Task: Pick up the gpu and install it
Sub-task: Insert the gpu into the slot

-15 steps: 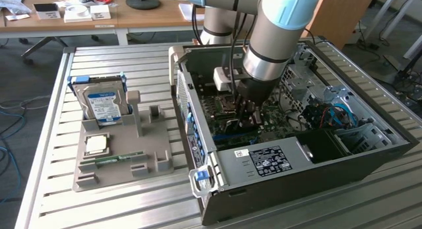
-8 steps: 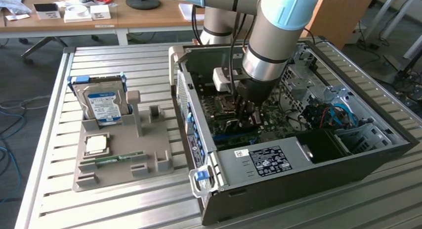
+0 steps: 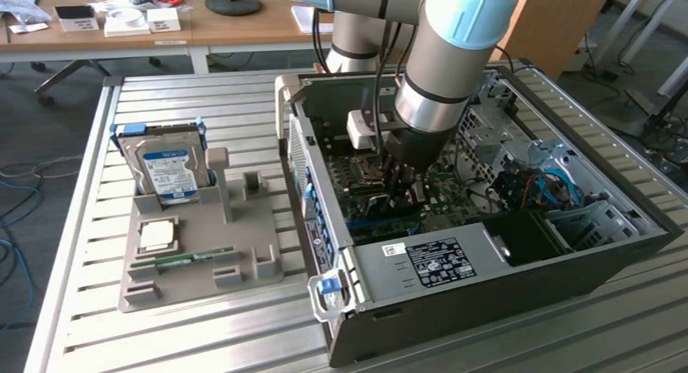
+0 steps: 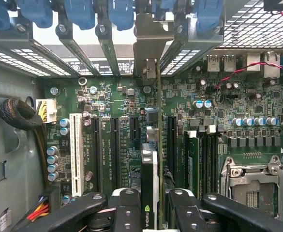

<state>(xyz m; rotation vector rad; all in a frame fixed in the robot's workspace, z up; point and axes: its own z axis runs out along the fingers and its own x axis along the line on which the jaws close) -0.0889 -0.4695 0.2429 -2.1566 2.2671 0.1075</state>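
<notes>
Over the motherboard slots (image 4: pixel 116 145), pincer (image 4: pixel 151 212) clamps gpu (image 4: pixel 149 164) edge-on, bracket (image 4: pixel 148 43) by case wall (image 4: pixel 257 29).

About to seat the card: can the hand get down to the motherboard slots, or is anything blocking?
Probably yes: the hand, shut on the card, hangs over the slots, which look bare, cables lying clear of them.
</notes>
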